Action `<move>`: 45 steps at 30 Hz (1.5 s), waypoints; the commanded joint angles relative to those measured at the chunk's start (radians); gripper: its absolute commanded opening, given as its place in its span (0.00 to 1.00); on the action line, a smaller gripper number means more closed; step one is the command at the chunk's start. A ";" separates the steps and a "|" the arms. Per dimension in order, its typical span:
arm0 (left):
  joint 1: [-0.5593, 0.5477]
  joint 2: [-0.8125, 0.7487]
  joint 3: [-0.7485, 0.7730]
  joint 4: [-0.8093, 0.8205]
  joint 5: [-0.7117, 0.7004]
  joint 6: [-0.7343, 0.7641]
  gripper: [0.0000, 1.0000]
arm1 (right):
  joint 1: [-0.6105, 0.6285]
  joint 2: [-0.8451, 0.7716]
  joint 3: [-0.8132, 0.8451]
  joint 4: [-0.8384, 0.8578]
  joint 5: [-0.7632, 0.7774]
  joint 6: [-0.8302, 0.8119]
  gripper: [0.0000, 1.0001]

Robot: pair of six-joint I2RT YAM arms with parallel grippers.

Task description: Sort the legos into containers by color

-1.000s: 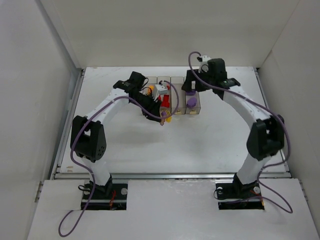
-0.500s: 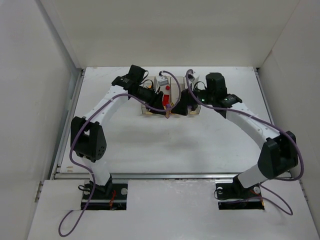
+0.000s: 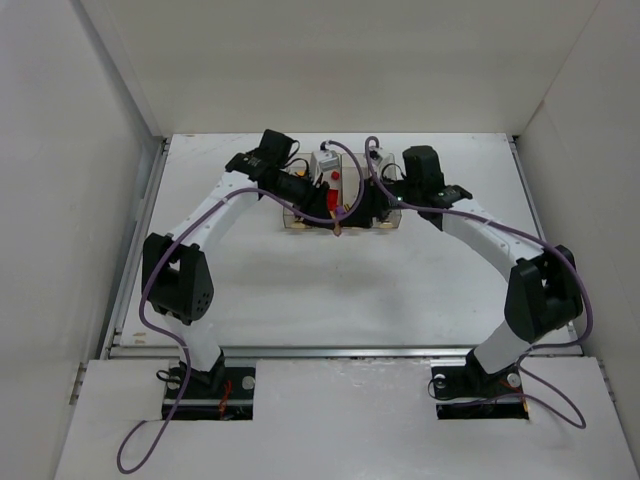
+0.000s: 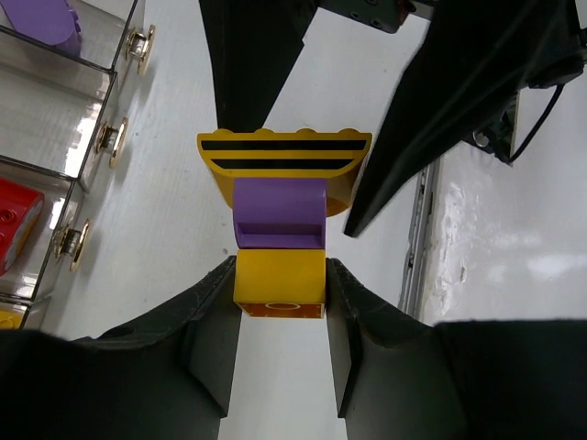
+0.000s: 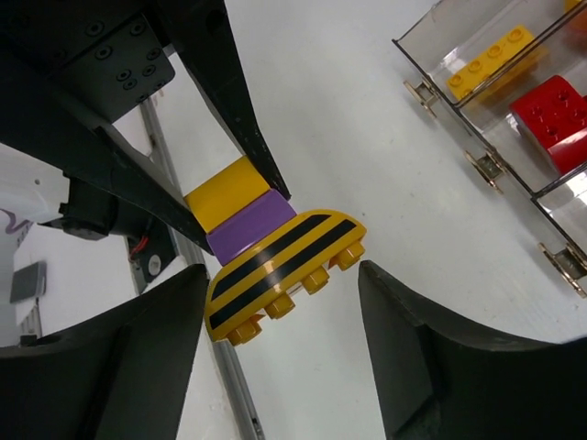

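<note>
We've got the left tool [image 4: 280, 271] clamped narrow on the yellow bottom of the lego stack [image 4: 280, 211], mid-frame in the left wrist view. The right tool [image 5: 282, 270] gapes around its striped end; can't tell if it's touching. The bins [image 5: 438, 46] sit upper middle in the top view.

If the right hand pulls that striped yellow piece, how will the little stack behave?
Probably stiff: striped piece, purple brick and yellow brick look like hard plastic pressed together. It would likely split at a seam rather than bend, since the left hand pinches only the yellow brick. The glossy curved edge might slip.
</note>
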 commanded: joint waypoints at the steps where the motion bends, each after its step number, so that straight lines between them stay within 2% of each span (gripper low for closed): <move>1: -0.007 -0.031 0.035 0.013 0.020 -0.003 0.00 | 0.004 -0.017 0.049 0.052 -0.036 0.002 0.73; 3: -0.007 -0.040 0.035 0.013 -0.004 0.017 0.00 | -0.012 -0.008 0.049 0.052 -0.097 0.019 0.81; 4: -0.007 -0.040 0.035 0.022 -0.015 0.035 0.00 | -0.024 0.002 0.049 0.052 -0.130 0.019 0.88; 8: -0.007 -0.085 0.013 0.034 -0.142 0.196 0.00 | -0.102 0.015 0.012 0.052 -0.272 0.071 0.95; 12: -0.007 -0.151 -0.070 0.111 -0.234 0.348 0.00 | -0.139 -0.010 -0.014 0.052 -0.339 0.071 0.98; 19: -0.027 -0.215 -0.126 0.207 -0.340 0.532 0.00 | -0.148 0.013 0.042 0.061 -0.349 0.201 0.98; 26: -0.038 -0.204 -0.046 0.243 -0.316 0.568 0.00 | -0.148 0.042 0.108 0.116 -0.368 0.301 1.00; 29: -0.062 -0.204 -0.015 0.243 -0.302 0.568 0.00 | -0.148 0.067 0.108 0.203 -0.368 0.436 1.00; 32: -0.084 -0.204 0.017 0.223 -0.264 0.568 0.00 | -0.148 0.085 0.108 0.346 -0.377 0.556 1.00; 35: -0.084 -0.204 0.060 0.214 -0.230 0.537 0.00 | -0.148 0.095 0.041 0.631 -0.377 0.760 1.00; 36: -0.084 -0.204 0.072 0.197 -0.219 0.528 0.00 | -0.148 0.095 0.026 0.724 -0.365 0.880 1.00; 37: -0.084 -0.204 0.081 0.188 -0.193 0.528 0.00 | -0.148 0.095 0.013 0.863 -0.356 0.925 1.00; 39: -0.084 -0.204 0.101 0.166 -0.169 0.528 0.00 | -0.148 0.095 -0.010 0.979 -0.333 0.991 1.00; 40: -0.093 -0.204 0.101 0.166 -0.149 0.493 0.00 | -0.148 0.107 -0.028 1.212 -0.323 1.130 1.00; 42: -0.093 -0.204 0.112 0.166 -0.138 0.467 0.00 | -0.148 0.147 -0.062 1.491 -0.290 1.319 0.97; 43: -0.093 -0.204 0.112 0.166 -0.138 0.458 0.00 | -0.148 0.195 -0.071 1.614 -0.280 1.486 0.94; 44: -0.093 -0.204 0.112 0.166 -0.138 0.447 0.00 | -0.148 0.220 -0.071 1.802 -0.271 1.553 0.91; 45: -0.093 -0.204 0.112 0.166 -0.138 0.447 0.00 | -0.148 0.243 -0.071 1.864 -0.251 1.606 0.87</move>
